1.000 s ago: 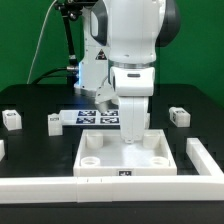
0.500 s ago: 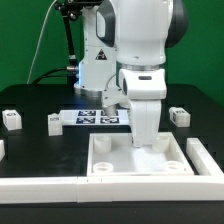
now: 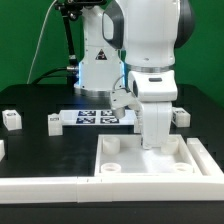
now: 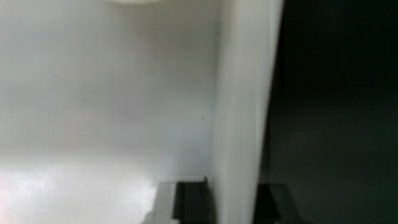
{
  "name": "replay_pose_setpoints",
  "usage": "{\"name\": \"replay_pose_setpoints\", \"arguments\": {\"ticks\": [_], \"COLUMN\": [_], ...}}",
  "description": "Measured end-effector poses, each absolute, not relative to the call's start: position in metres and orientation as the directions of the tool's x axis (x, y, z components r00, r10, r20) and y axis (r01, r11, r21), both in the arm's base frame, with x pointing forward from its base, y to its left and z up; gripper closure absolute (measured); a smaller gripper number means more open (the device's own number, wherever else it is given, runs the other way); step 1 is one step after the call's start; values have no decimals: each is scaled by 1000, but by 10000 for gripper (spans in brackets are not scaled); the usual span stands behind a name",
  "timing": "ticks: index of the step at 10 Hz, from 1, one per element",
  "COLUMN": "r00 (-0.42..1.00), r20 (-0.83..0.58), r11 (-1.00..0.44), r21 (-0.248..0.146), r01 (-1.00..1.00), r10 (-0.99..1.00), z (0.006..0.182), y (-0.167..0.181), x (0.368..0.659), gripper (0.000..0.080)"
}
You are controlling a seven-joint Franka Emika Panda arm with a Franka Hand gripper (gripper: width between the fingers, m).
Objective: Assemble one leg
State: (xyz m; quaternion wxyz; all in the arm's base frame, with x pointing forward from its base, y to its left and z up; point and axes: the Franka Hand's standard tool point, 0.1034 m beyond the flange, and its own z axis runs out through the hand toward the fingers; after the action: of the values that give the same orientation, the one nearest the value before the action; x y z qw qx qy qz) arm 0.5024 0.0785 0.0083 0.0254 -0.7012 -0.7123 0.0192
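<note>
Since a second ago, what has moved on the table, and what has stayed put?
The arm and the square tabletop panel under it shifted together toward the exterior view's right. The pincer grips the panel. The far-left leg, the second leg and the marker board stayed where they were.

A green backdrop (image 3: 20,40) stands behind the black table (image 3: 30,100).
</note>
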Motion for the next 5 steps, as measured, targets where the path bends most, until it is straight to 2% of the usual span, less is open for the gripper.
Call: {"name": "replay_pose_setpoints", "arguments": {"ticks": [3, 4, 5], "r00": [-22, -21, -21], "r20": [13, 13, 13], "r11": [23, 22, 21], "r21": [-64, -64, -64], "r01": [998, 998, 998], "r10": [1000, 1000, 1000], "z": [8, 8, 8], "y": [83, 82, 82], "x": [502, 502, 502], "gripper": [739, 654, 654]}}
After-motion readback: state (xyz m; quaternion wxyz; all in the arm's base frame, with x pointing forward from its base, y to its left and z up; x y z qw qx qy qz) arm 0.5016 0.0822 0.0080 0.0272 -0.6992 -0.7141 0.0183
